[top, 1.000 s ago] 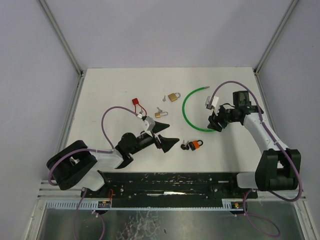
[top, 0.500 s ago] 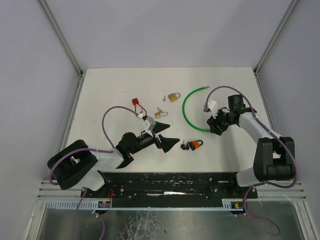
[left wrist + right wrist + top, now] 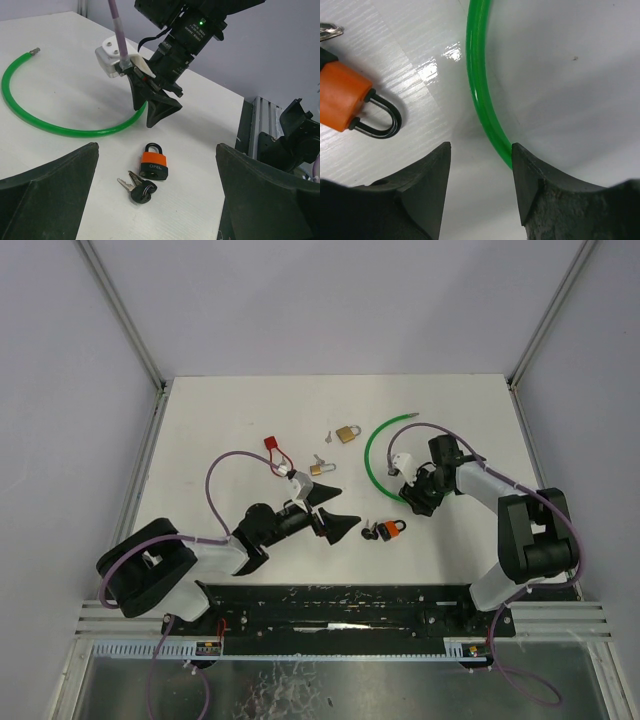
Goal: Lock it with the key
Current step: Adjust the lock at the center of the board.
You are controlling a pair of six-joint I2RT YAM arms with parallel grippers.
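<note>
My parted, empty right gripper [image 3: 481,150] is straddling the curved green plastic cable [image 3: 476,75], closing to grasp it, not the orange-bodied padlock [image 3: 342,102]; left gripper [image 3: 343,506] is idling wide open.

Bright, even, diffuse light from overhead. Top view sharp; shadows short and soft. Right wrist view: white glare patch on table [image 3: 580,90] at 11 o'clock; right gripper fingers [image 3: 420,200] dark, blurred at 6 o'clock. Left wrist view: left gripper fingers [image 3: 45,195] soft at 7 and 5 o'clock, centre crisp.
</note>
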